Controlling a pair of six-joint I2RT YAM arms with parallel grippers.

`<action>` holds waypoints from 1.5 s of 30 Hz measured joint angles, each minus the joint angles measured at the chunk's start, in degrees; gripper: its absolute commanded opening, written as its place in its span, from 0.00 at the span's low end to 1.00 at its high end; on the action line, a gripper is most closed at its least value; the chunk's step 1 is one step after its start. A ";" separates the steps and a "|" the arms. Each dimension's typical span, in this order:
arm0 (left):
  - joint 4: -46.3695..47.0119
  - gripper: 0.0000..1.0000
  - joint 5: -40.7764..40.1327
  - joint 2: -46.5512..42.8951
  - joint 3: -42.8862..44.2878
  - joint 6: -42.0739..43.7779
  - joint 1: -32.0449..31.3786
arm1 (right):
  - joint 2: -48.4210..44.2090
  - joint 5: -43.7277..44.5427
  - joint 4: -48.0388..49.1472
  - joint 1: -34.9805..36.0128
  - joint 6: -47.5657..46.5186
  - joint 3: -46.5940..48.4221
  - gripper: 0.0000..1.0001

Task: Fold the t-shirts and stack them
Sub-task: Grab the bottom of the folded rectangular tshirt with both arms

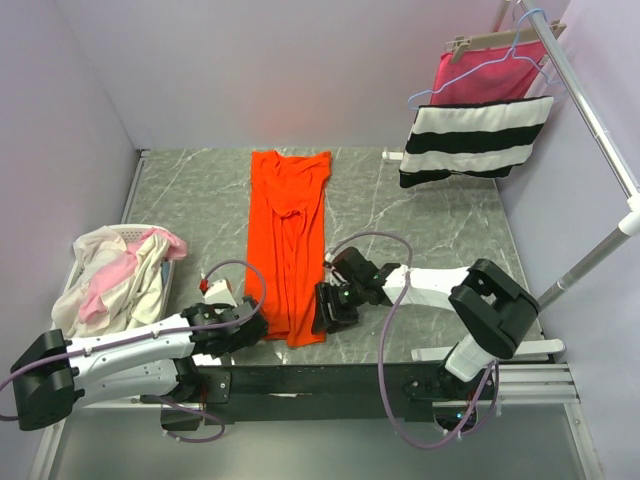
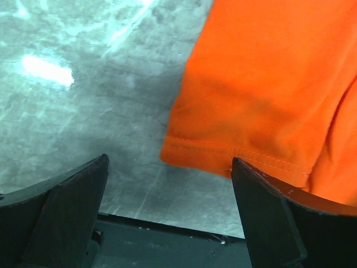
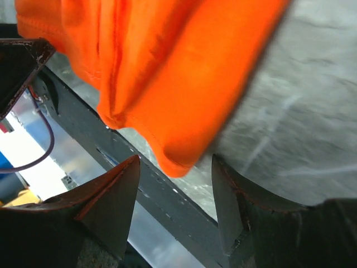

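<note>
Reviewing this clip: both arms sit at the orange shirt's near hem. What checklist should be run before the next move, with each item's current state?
1. The left tool is open: ok, jaws spread, nothing gripped.
2. The right tool is open: ok, jaws spread.
3. Hem corners line up with the tools: ok, a corner of the orange t-shirt shows at each gap.
4. The shirt lies as a long strip: ok, though creased mid-length.
5. Every cloth layer would be caught on closing: cannot tell.
6. The other shirts are out of the way: ok, piled in the basket on the left.
</note>
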 measured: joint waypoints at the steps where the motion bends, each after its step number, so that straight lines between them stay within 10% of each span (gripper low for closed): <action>1: 0.24 0.95 -0.02 -0.11 -0.09 0.13 0.00 | 0.66 -0.33 -0.02 0.37 0.15 0.52 0.61; 9: 3.02 0.75 -1.16 1.79 0.00 0.66 0.00 | 3.21 1.95 -1.38 3.23 0.50 3.52 0.48; 19: 4.74 0.86 -2.47 2.27 0.24 -0.13 0.00 | 3.21 3.43 -2.32 3.50 0.96 3.91 0.50; 23: 5.31 0.65 -3.80 1.33 -0.59 -0.96 0.00 | 3.21 3.72 -2.47 3.50 0.92 3.91 0.38; 29: 6.69 0.01 -4.98 3.45 -1.27 -1.42 0.00 | 3.23 5.95 -3.82 3.50 0.44 3.78 0.17; 45: 6.27 0.06 0.17 -1.42 -2.84 -1.31 -0.70 | -4.04 16.63 -11.93 3.48 0.31 0.35 0.23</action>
